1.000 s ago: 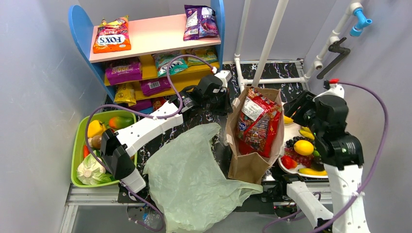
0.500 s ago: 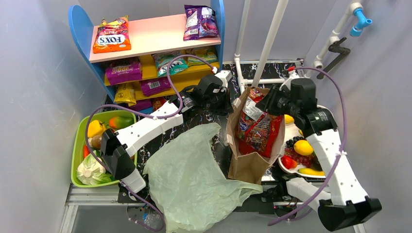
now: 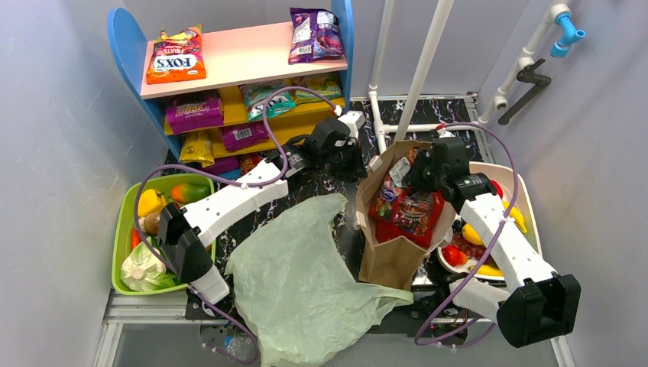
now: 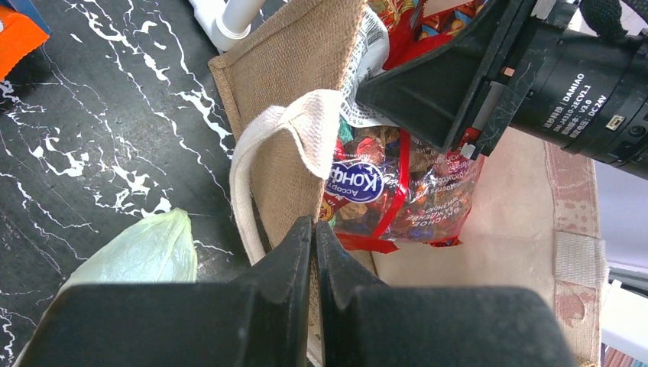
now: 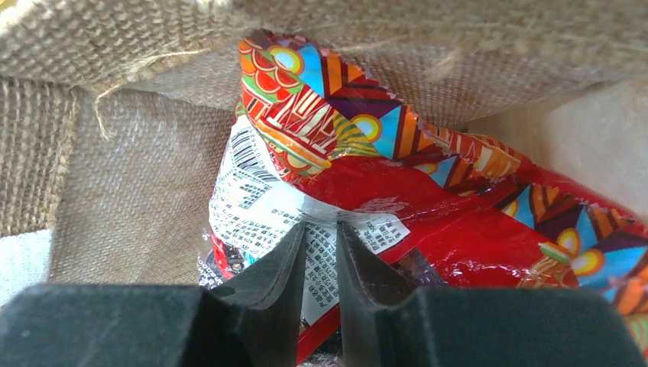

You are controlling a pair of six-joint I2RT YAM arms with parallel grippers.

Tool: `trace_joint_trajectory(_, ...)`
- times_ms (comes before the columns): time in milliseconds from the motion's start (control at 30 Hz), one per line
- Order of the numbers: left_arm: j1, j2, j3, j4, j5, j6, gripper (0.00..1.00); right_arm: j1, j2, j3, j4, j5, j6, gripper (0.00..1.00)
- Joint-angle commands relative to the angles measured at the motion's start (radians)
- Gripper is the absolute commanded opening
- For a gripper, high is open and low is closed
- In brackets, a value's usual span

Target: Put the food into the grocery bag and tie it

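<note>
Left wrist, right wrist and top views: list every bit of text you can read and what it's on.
"FOX'S": orange sweets packet on the top shelf.
"DAMIAO": right arm's black motor housing; smaller line below unreadable.
"КОНФ", upside down: blue oval on the red sweets bag in the burlap bag.
Its barcode label: print too small.
Other shelf packets: blurred.

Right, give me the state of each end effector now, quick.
Left end effector: closed, pinching the rim of the brown woven burlap bag.
Right end effector: closed on the red crinkly plastic candy packet.
</note>
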Motion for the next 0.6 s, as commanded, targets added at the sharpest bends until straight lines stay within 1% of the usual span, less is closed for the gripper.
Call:
trace_joint_trajectory(0,-0.007,-0.049,-0.012,-0.001,0.016,0.011,0.0,0.002,0.002,-0.049,-0.039,-0.01,-0.025,0.29)
trace_joint_trajectory(100,-0.006,-0.045,-0.005,-0.003,0.02,0.015,0.0,0.002,-0.024,-0.012,-0.086,-0.014,-0.033,0.31)
trace_joint_trajectory(133,-0.006,-0.047,-0.004,-0.004,0.019,0.017,0.02,0.002,-0.043,0.006,-0.098,-0.02,-0.038,0.32)
trace_joint_trajectory(167,-0.006,-0.049,0.001,-0.007,0.016,0.021,0.08,0.002,-0.065,0.025,-0.106,-0.055,-0.046,0.34)
trace_joint_trajectory(200,-0.007,-0.053,0.008,-0.014,0.011,0.024,0.18,0.003,-0.089,0.044,-0.108,-0.081,-0.057,0.36)
trace_joint_trajectory(267,-0.006,-0.062,0.02,-0.027,-0.002,0.031,0.47,0.003,-0.13,0.08,-0.103,-0.142,-0.074,0.41)
trace_joint_trajectory(300,-0.006,-0.067,0.025,-0.033,-0.011,0.037,0.59,0.003,-0.145,0.096,-0.096,-0.18,-0.082,0.44)
trace_joint_trajectory(367,-0.006,-0.083,0.036,-0.054,-0.03,0.053,0.76,0.003,-0.159,0.129,-0.098,-0.257,-0.089,0.47)
trace_joint_trajectory(400,-0.006,-0.091,0.042,-0.072,-0.04,0.065,0.9,0.003,-0.162,0.148,-0.101,-0.294,-0.092,0.5)
trace_joint_trajectory(433,-0.006,-0.101,0.049,-0.091,-0.05,0.078,0.97,0.005,-0.164,0.161,-0.106,-0.327,-0.093,0.53)
trace_joint_trajectory(500,-0.006,-0.12,0.062,-0.136,-0.094,0.105,0.98,0.009,-0.171,0.181,-0.112,-0.366,-0.091,0.59)
trace_joint_trajectory(567,-0.006,-0.146,0.061,-0.173,-0.133,0.13,0.98,0.013,-0.183,0.196,-0.115,-0.376,-0.082,0.63)
